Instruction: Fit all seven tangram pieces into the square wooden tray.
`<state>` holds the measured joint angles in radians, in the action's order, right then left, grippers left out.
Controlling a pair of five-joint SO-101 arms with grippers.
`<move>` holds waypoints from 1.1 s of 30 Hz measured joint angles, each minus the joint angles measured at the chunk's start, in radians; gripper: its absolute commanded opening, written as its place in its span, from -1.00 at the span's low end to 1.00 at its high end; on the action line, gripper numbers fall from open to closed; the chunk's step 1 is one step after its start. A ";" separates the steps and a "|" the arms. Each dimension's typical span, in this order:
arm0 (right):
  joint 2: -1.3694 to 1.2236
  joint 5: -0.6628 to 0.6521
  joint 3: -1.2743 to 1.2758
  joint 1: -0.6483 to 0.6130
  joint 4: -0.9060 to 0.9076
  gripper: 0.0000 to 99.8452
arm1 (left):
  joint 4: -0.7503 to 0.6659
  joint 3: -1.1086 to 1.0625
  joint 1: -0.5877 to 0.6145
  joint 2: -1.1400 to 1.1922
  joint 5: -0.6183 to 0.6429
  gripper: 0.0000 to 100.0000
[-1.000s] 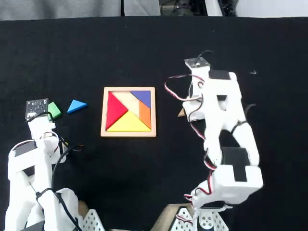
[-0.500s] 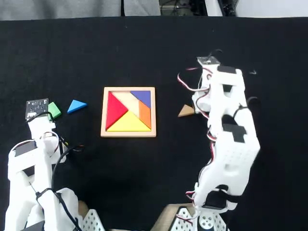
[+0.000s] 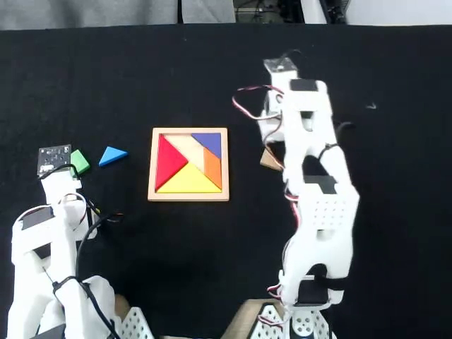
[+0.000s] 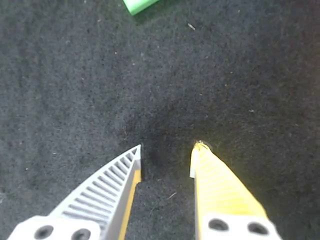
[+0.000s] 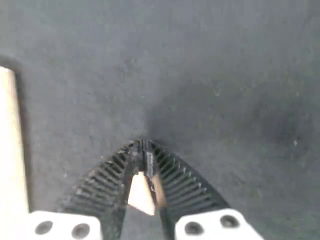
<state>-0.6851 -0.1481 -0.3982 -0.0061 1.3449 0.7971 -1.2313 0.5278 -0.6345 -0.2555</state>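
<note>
shut and empty over a tan piece (image 5: 141,196), seemingly

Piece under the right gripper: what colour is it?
Pale tan piece, clearest in the right wrist view.

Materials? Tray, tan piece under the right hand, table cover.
The tray looks like pale unfinished wood: matte light rim. The tan piece under the right hand is probably bare wood too: same pale tone, no paint. The table cover: black cloth or felt, fuzzy and lint-flecked.
</note>
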 measured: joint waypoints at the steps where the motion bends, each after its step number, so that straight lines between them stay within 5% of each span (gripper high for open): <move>1: 0.000 0.003 -0.018 -0.002 0.029 -0.98 | 0.000 0.000 0.000 0.000 0.000 -0.67; 10: 0.163 0.009 0.040 -0.009 0.192 -0.98 | 0.000 0.000 0.000 0.000 0.000 -0.67; 15: 0.411 0.009 0.351 -0.046 0.040 -0.96 | 0.000 0.000 0.000 0.000 0.000 -0.67; 18: 0.512 0.009 0.535 -0.046 -0.068 -0.73 | 0.000 0.000 0.000 0.000 0.000 -0.67; 22: 0.512 0.012 0.585 -0.046 -0.101 -0.45 | 0.000 0.000 0.000 0.000 0.000 -0.67; 33: 0.255 0.011 0.434 -0.066 -0.110 -0.50 | 0.000 0.000 0.000 0.000 0.000 -0.67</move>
<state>-0.4304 -0.1373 0.0361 -0.0721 1.2344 0.7971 -1.2313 0.5278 -0.6345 -0.2555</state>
